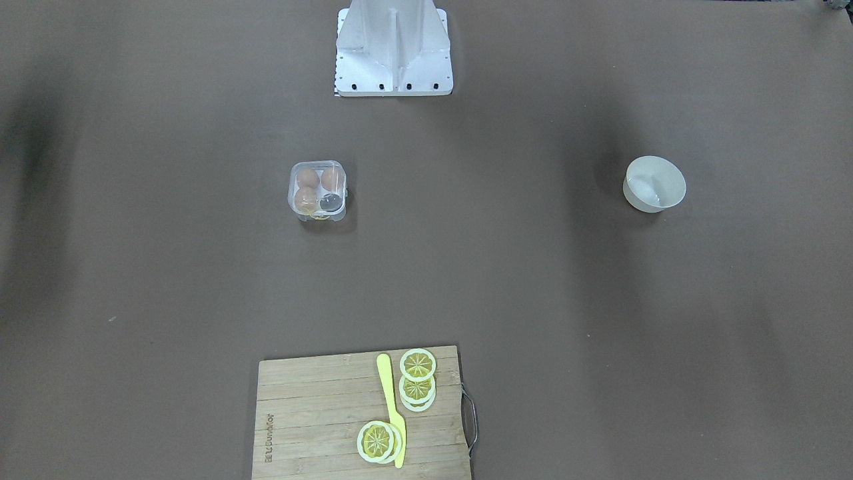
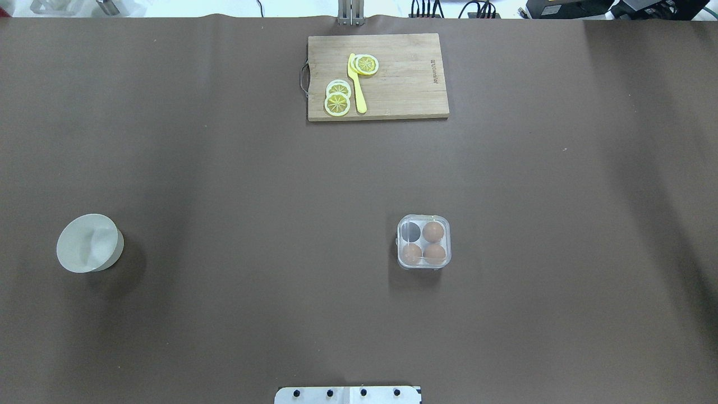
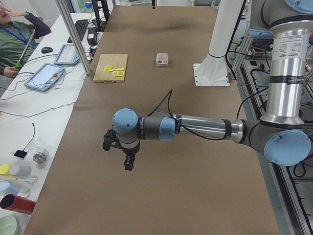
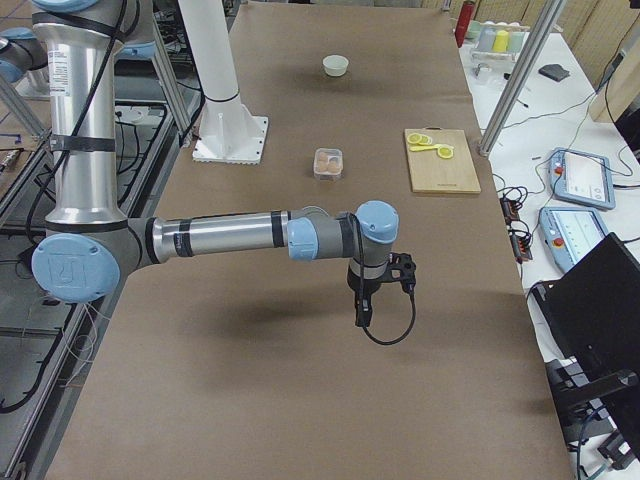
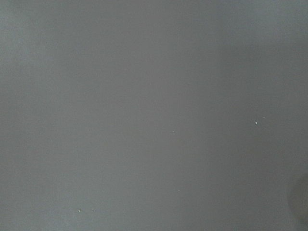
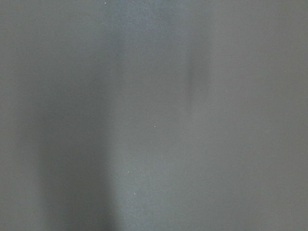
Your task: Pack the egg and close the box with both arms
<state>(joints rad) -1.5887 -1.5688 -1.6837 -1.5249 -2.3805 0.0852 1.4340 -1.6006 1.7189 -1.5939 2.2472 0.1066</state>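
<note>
Seemingly the packing itself is over, since no loose egg waits anywhere to be carried. Farthest left, the left gripper [image 3: 128, 165] hangs fingers-down over bare table [image 3: 161, 196], touching nothing and carrying nothing. Only a side camera catches it, so I cannot tell whether its fingers are spread or together. Well apart to its right stands the white bowl [image 2: 115, 249]. Farther the same way is the box [image 2: 412, 229], with three eggs [image 2: 433, 231] seated in its cells and the fourth cell bare. No flap stands up from it, so the lid looks down, though through clear plastic I cannot be sure it is latched. Farthest right, well beyond the box, the right gripper [image 4: 361, 318] likewise hangs over bare table, empty, and how far open it is I cannot judge either. If the lid needs pressing home, both grippers would have a long way to come inward — one to steady the box wall, the other to push gently down on the lid.
</note>
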